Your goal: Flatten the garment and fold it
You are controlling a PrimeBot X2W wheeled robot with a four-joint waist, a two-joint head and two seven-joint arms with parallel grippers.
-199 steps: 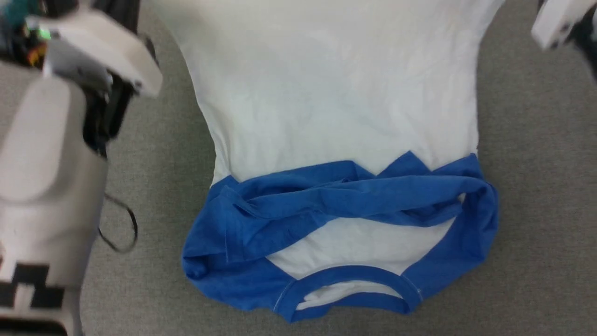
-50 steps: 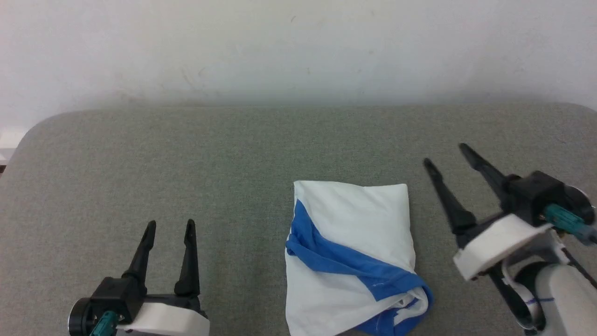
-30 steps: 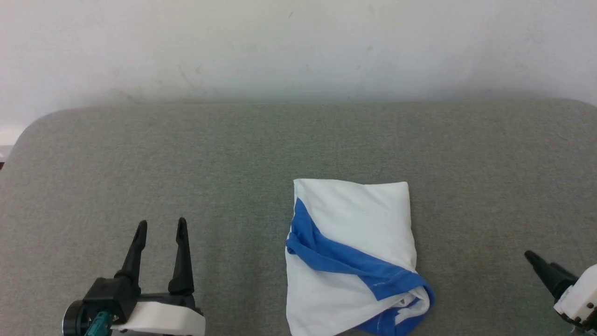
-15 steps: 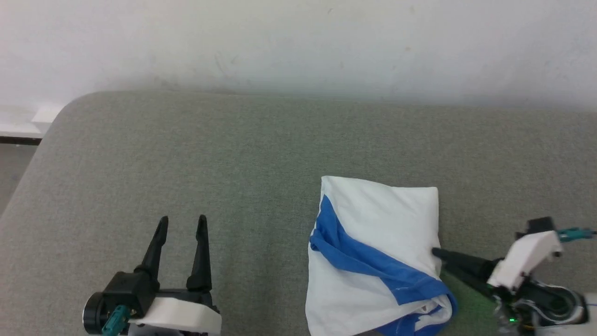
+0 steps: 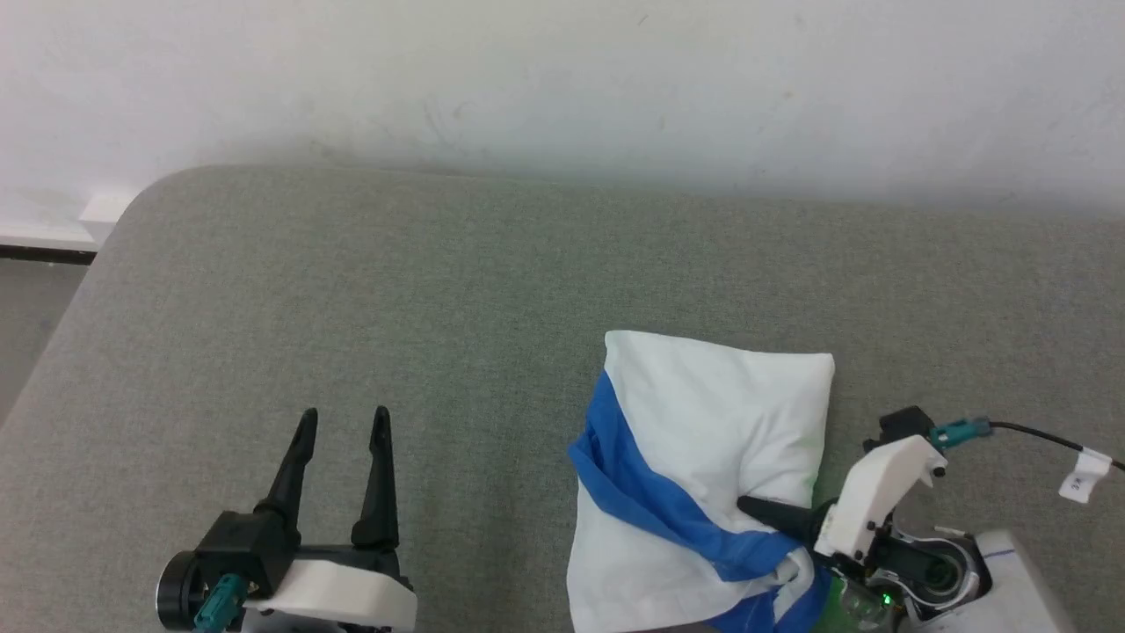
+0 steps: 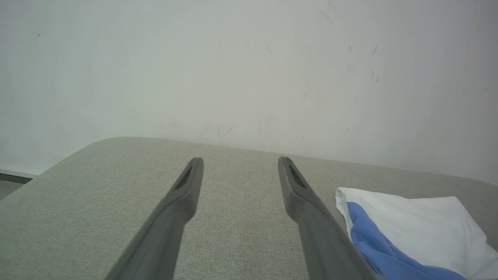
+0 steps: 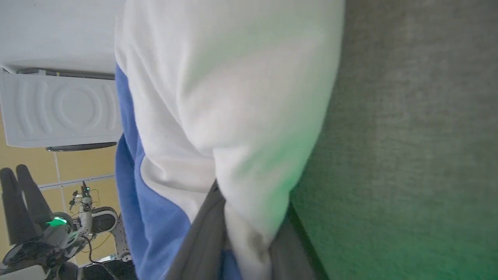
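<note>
The garment (image 5: 703, 457) was a light, limp, folded bundle, sure to sag, so I took several layers at once: my right end effector (image 5: 763, 512) pinched its right edge. My left end effector (image 5: 343, 420) gaped empty, garment off to its right on the counter (image 5: 352, 290).

- A robotics lab or test room, by its looks.
- A grey fabric-covered desk (image 5: 352, 290) with a rounded corner stands against a bare, scuffed white wall (image 5: 562, 79).
- Beside the desk: tan tiled floor (image 7: 31, 157) and a white ribbed panel (image 7: 58, 109).
</note>
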